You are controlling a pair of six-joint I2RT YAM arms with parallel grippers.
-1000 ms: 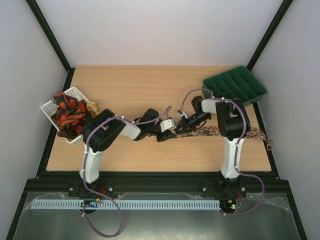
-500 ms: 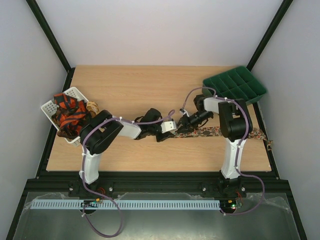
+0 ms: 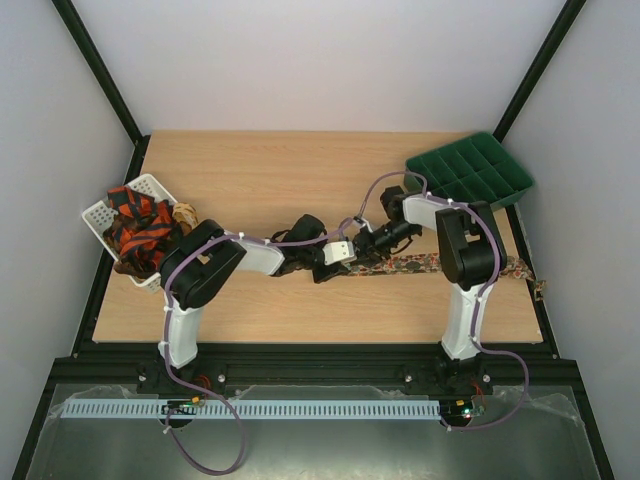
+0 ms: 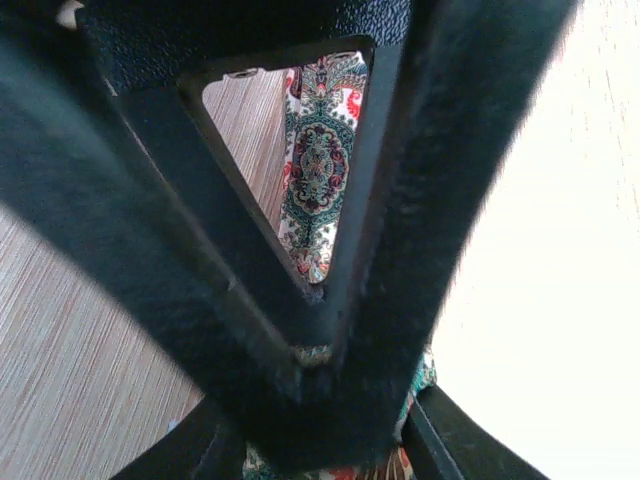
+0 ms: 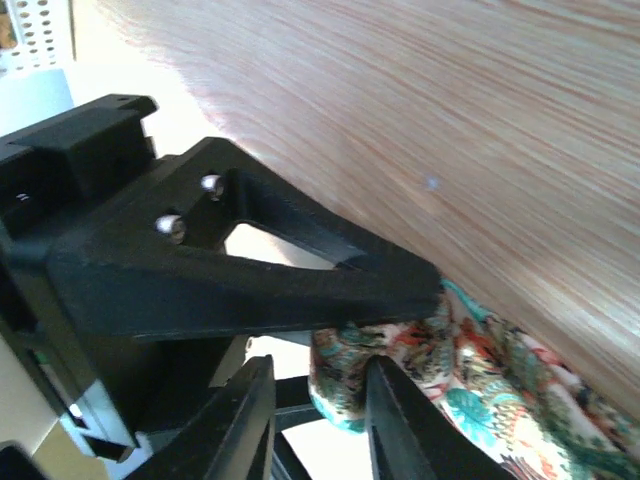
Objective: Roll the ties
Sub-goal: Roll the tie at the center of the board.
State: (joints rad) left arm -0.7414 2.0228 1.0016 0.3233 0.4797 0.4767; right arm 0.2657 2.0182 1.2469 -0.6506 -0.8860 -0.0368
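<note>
The floral tie (image 3: 430, 264) lies flat along the table's right half, and its far end hangs over the right edge. My left gripper (image 3: 344, 261) is at the tie's left end and is open around it. In the left wrist view the fingers (image 4: 312, 352) stand apart around the tie (image 4: 318, 170). My right gripper (image 3: 363, 247) is right beside it, and its jaws (image 5: 400, 330) are partly open around the folded end of the tie (image 5: 500, 385). Red-orange and black ties (image 3: 140, 228) are piled in the basket.
A white plastic basket (image 3: 98, 213) stands at the left edge, with a small tan item (image 3: 184, 213) beside it. A green compartment tray (image 3: 470, 170) sits at the back right. Both arms meet low over the table's middle.
My right gripper has moved left, closer to my left gripper at the tie's left end. The left gripper has shifted slightly right. The tie's body has stayed in place.
</note>
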